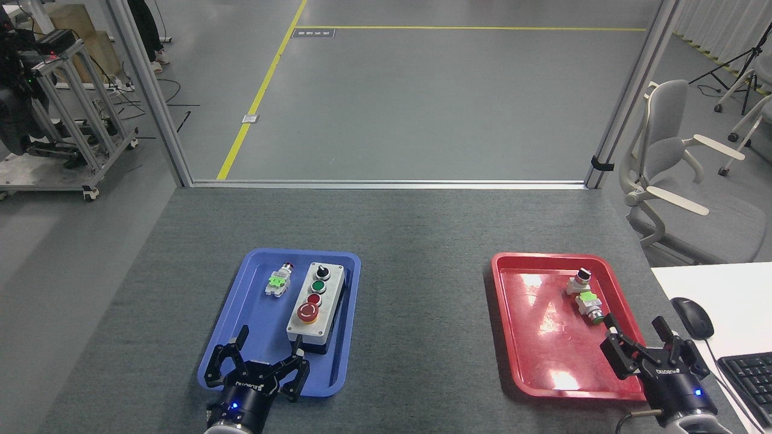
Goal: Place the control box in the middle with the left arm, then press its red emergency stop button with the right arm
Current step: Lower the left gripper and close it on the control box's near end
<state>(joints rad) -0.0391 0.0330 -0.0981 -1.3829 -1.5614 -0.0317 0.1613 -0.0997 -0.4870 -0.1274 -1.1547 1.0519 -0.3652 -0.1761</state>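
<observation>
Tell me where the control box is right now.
In the head view, the control box sits in the blue tray at left, right of a small loose switch.

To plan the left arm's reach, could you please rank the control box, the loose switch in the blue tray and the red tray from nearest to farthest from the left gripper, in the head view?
From the left gripper:
1. Control box, just ahead, right half of the blue tray.
2. Loose switch, farther back, tray's left half.
3. Red tray, across the table on the right.
</observation>
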